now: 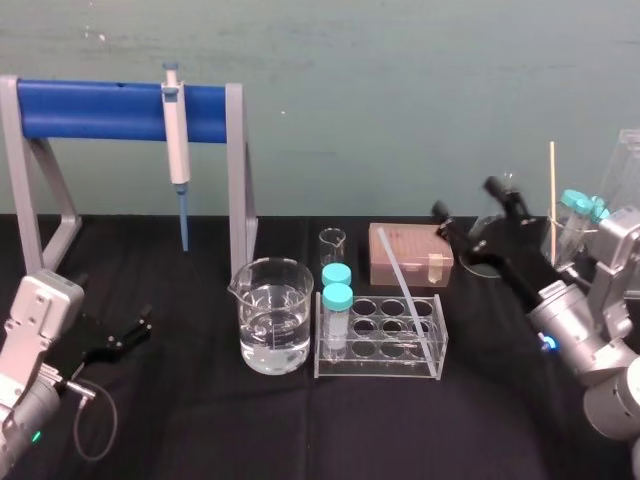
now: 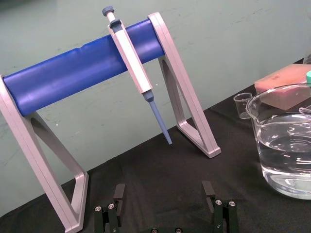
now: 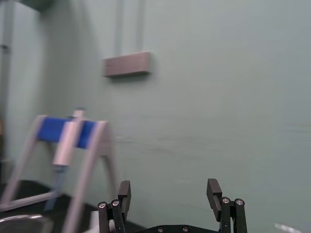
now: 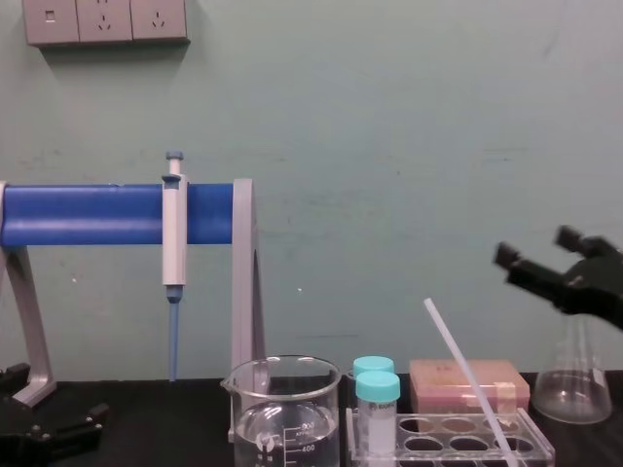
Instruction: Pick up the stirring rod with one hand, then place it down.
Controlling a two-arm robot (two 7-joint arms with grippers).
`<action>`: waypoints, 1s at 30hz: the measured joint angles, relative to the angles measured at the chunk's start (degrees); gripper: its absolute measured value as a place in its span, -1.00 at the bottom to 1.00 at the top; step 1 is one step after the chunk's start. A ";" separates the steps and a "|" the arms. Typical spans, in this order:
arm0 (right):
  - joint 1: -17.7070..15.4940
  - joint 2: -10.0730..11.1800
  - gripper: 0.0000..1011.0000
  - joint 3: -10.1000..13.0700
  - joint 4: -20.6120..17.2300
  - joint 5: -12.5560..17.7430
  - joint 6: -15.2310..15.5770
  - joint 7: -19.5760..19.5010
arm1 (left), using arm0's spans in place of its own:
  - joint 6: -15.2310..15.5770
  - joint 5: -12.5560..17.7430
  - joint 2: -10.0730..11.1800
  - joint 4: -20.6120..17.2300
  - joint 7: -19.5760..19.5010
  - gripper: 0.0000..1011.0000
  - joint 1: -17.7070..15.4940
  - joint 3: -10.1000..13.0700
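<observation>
Inspecting your station, I found the stirring rod [image 1: 405, 290] propped at a slant in the clear rack [image 1: 380, 370], with its lower end in a well and its upper end free. Your right gripper [image 1: 468, 200] hung above and behind it, over the flask [image 4: 574, 389], jaws apart and holding nothing.

Operator: And the hazards?

Inspector: A thin, slanted rod could have slipped from the fingers if you closed off-centre. Dragging it sideways could have tipped the rack, or knocked the teal-capped tubes [image 1: 337, 285] toward the water-filled beaker [image 1: 272, 315] just beside it. The flask also sat close under your arm.

Operator: The left side?

Inspector: Your left gripper [image 1: 125, 335] lay low by the table, jaws apart, well clear of the rack. The surface was a black cloth [image 1: 300, 430]. The wall behind was pale green, with sockets [image 4: 105, 19]. A pipette [image 1: 177, 140] hung on the blue stand [image 1: 90, 108].
</observation>
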 joint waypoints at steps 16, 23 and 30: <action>-5.47 -0.28 0.98 5.46 -6.14 -3.19 17.45 -16.11 | 0.00 0.00 0.00 0.00 0.00 0.98 0.00 0.00; -6.02 -1.00 0.98 6.56 -6.41 -3.87 21.99 -18.10 | 0.00 0.00 0.00 0.00 0.00 0.98 0.00 0.00; -6.01 -1.04 0.98 6.67 -6.36 -3.92 22.22 -18.21 | 0.00 0.00 0.00 0.00 0.00 0.98 0.00 0.00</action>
